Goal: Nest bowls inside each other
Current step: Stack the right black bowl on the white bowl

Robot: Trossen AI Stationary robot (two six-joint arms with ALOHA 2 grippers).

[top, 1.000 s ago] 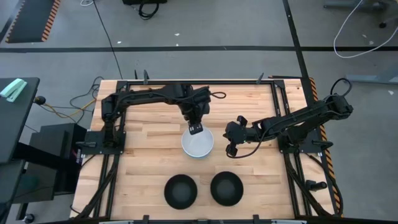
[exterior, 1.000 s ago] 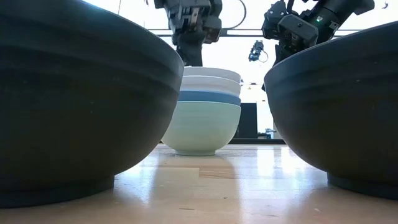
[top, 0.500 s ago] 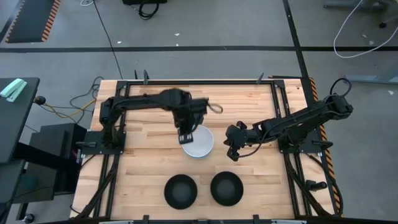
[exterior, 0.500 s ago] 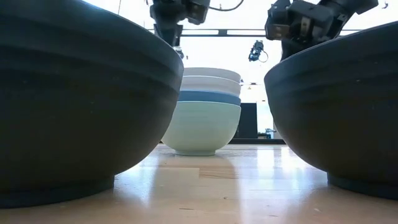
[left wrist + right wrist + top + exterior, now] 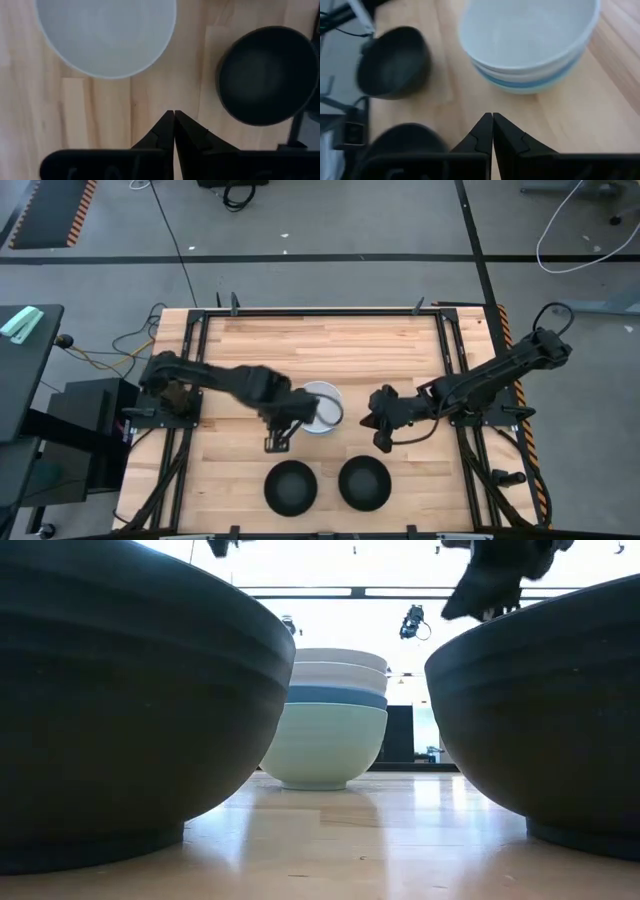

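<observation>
Four bowls sit nested in one stack (image 5: 322,408) at the table's middle: white on top, then white, blue and pale mint green (image 5: 325,745) at the bottom, which rests on the wood. Two black bowls (image 5: 290,487) (image 5: 363,483) stand side by side near the front edge. My left gripper (image 5: 275,443) hangs shut, pointing down over bare wood to the near left of the stack, its tips (image 5: 173,113) between the white bowl (image 5: 105,35) and a black bowl (image 5: 267,75). My right gripper (image 5: 384,442) is shut to the stack's right, slanting down (image 5: 492,115).
Black metal rails (image 5: 190,360) frame the wooden table on the left and right. Bare wood lies behind the stack (image 5: 320,345) and in the strip between the stack and the black bowls (image 5: 325,450).
My left gripper has swung from over the stack's far rim toward the near left, rising, and now hangs beside the stack toward the left black bowl. My right gripper has drifted a little toward the near edge. The stack and the black bowls have stayed put.
</observation>
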